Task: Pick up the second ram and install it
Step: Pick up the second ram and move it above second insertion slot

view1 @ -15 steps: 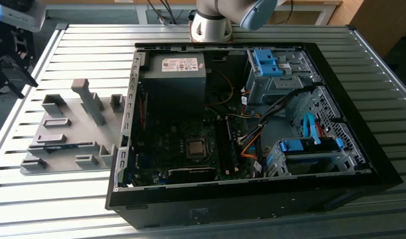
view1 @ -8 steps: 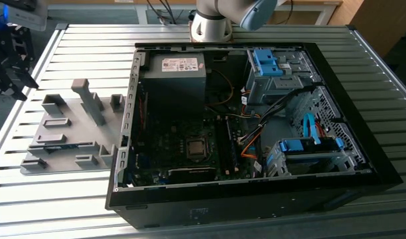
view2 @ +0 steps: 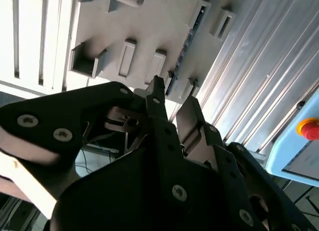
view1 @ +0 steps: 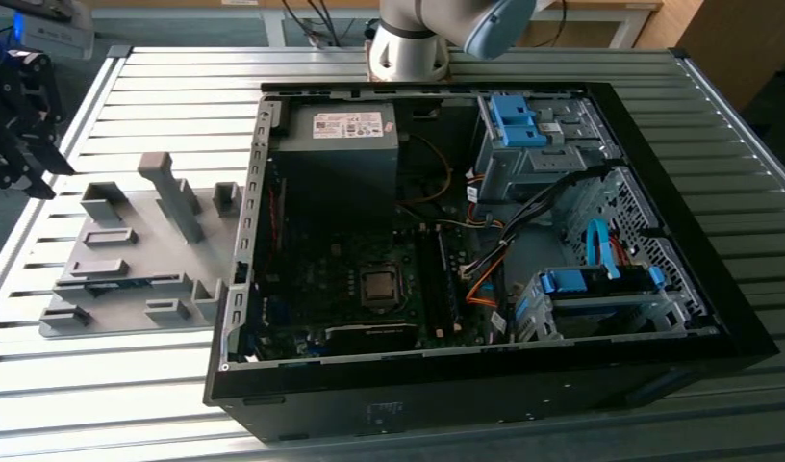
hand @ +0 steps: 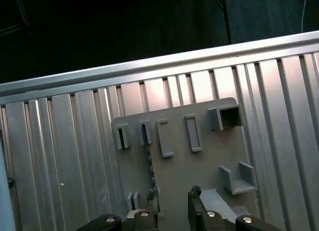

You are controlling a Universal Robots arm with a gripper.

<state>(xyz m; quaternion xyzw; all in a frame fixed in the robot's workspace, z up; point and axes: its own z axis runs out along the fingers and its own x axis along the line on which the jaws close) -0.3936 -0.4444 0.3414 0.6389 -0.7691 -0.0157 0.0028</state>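
Observation:
The second ram (hand: 148,163) is a thin blue stick standing on edge in a slot of the grey holder tray (hand: 199,166); in the second wrist view the ram (view2: 185,44) runs along the tray (view2: 144,21). My gripper (hand: 172,197) hovers over the tray, its fingers apart with nothing between them, one fingertip (hand: 152,200) near the stick's end. In the second wrist view the gripper (view2: 172,94) stands short of the ram's near end, apart from it. In the exterior view the gripper (view1: 27,178) hangs at the far left beside the tray (view1: 136,250).
An open black computer case (view1: 495,385) lies at the table's middle, with motherboard (view1: 367,279), dark memory slots (view1: 434,279), power supply (view1: 341,144), blue drive-bay clips (view1: 515,120) and orange cables. The arm's base (view1: 412,48) stands behind it. The table (view1: 111,385) is ribbed metal.

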